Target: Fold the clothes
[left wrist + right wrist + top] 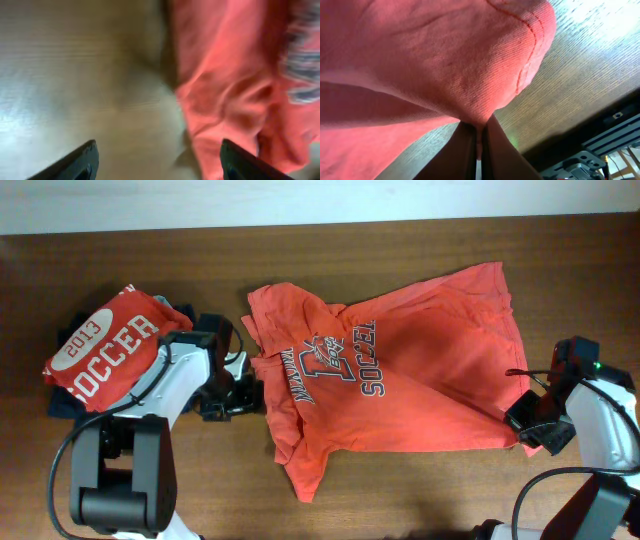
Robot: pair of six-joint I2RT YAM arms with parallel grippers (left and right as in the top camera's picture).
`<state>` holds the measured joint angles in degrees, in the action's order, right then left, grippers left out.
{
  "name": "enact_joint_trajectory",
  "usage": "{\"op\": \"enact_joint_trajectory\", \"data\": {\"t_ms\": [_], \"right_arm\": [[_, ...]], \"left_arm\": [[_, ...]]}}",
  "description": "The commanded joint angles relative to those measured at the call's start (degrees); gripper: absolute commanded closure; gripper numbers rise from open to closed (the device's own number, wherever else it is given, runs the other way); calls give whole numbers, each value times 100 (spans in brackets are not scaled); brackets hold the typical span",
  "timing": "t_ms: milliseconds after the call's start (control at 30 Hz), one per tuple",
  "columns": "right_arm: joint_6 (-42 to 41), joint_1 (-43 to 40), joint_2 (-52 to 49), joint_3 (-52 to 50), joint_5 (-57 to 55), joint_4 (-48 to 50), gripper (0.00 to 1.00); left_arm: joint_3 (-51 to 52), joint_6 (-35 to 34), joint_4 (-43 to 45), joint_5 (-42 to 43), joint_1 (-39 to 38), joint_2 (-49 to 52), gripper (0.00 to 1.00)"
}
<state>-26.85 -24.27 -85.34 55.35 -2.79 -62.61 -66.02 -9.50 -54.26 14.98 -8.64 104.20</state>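
Right pincer [479,127] pinches orange T-shirt [420,380] hem.

From overhead I read white print on the red shirt [105,345] at the left of the frame: "2013" in a curved band, with "SOCCER" in large letters below it, both slanting up to the right. In the middle of the frame, the orange-red T-shirt [430,380] carries a navy-and-white "M" with "SOCCER" beside it, turned sideways. The small wording across the M is too fine to read. My left wrist view shows only blurred navy print at its right edge.
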Motion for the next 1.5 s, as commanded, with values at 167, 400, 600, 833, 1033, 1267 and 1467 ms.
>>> {"op": "enact_joint_trajectory", "data": {"t_ms": [167,400,600,833,1033,1267,1467], "right_arm": [[-68,31,61,57,-39,0,96],[-68,31,61,57,-22,2,96],[-68,31,61,57,66,46,96],[-66,24,61,57,79,146,96],[-68,24,61,57,57,245,96],[-66,24,61,57,59,258,96],[-66,26,61,57,61,262,95]], "left_arm": [[22,142,520,197,-551,96,22],[42,140,343,199,-634,590,31],[22,142,389,197,-610,798,95],[-1388,260,-1075,79,-214,684,100],[-2927,273,-2310,-1300,-85,487,99],[-3171,289,-2704,-1698,-87,483,93],[-3139,286,-2745,-1827,-87,483,52]]}}
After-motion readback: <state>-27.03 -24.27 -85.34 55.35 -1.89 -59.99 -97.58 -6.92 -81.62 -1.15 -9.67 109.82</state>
